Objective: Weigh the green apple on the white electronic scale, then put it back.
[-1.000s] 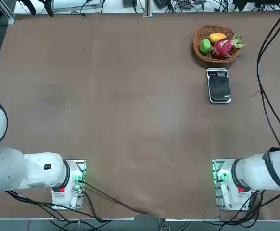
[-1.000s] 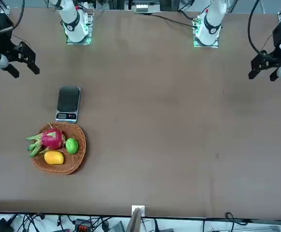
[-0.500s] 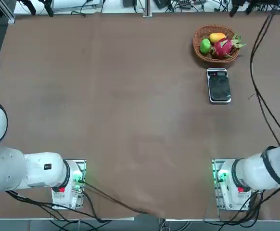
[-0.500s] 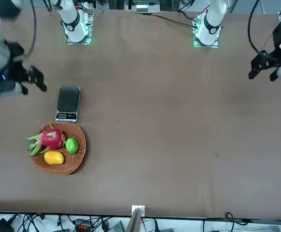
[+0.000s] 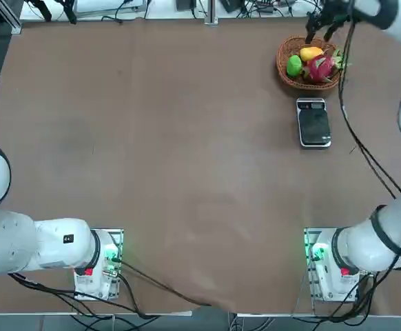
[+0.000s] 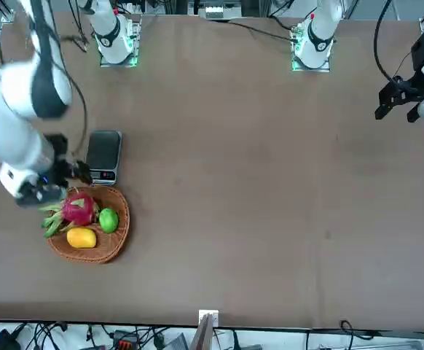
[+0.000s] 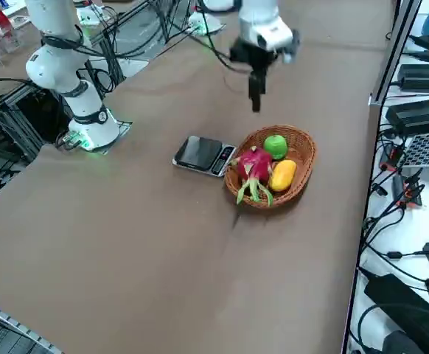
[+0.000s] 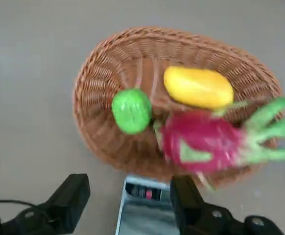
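The green apple [image 5: 294,65] lies in a round wicker basket [image 5: 283,72], beside an orange-yellow fruit [image 5: 311,52] and a pink dragon fruit [image 5: 320,67]. Just in front of the basket lies the white electronic scale [image 5: 313,123], dark top plate bare. My right gripper [image 7: 256,97] hangs in the air above the basket's edge and the scale's display end, pointing down. In the wrist view the right gripper [image 8: 128,205] is open, nothing between its fingers [image 8: 70,198]; the apple [image 8: 131,110] and the scale [image 8: 141,215] show beyond them. The front view shows the apple [image 6: 108,219] untouched.
The basket and scale sit at the far right of the brown table [image 5: 173,138]. The right arm's cable [image 5: 355,131] hangs over the table's right side. Cables and equipment [image 7: 421,96] lie past the far edge.
The right arm has swung in from the table's right side and now hovers over the basket and scale. Apple, basket and scale have not moved.
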Available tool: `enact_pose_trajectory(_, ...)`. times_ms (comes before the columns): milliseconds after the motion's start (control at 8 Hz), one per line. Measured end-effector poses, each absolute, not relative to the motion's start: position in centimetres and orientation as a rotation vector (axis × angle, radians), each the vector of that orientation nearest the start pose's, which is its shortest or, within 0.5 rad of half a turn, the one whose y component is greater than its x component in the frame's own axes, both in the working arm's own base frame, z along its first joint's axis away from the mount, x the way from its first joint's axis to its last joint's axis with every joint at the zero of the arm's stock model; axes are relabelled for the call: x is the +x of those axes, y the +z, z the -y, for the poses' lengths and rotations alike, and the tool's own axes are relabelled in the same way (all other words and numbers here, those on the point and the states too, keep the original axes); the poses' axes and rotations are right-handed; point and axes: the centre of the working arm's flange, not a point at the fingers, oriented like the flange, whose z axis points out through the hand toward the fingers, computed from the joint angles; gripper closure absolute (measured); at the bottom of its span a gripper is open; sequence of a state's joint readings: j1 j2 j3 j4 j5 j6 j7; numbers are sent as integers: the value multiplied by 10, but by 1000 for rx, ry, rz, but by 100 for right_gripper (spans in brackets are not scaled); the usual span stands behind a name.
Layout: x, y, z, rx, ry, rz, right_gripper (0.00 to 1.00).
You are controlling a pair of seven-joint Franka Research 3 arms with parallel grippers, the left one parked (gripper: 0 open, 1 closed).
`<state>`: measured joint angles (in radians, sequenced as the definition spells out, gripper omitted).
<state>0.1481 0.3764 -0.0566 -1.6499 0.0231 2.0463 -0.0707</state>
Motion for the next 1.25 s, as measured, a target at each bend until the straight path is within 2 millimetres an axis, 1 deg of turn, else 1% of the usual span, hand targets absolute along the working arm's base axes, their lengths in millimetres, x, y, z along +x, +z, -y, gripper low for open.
enact_pose_trajectory(125,669,374,-69,-3129,-54,297,0)
enact_pose_trajectory(250,673,356,-72,-3124,-58,351,0)
enact_pose_trajectory(625,679,314,-82,-3115,-46,439,0)
enact_pose_trajectory(875,683,292,-91,-3105,-81,518,0)
enact_pose_trajectory(1250,689,266,-91,-3093,-132,619,0)
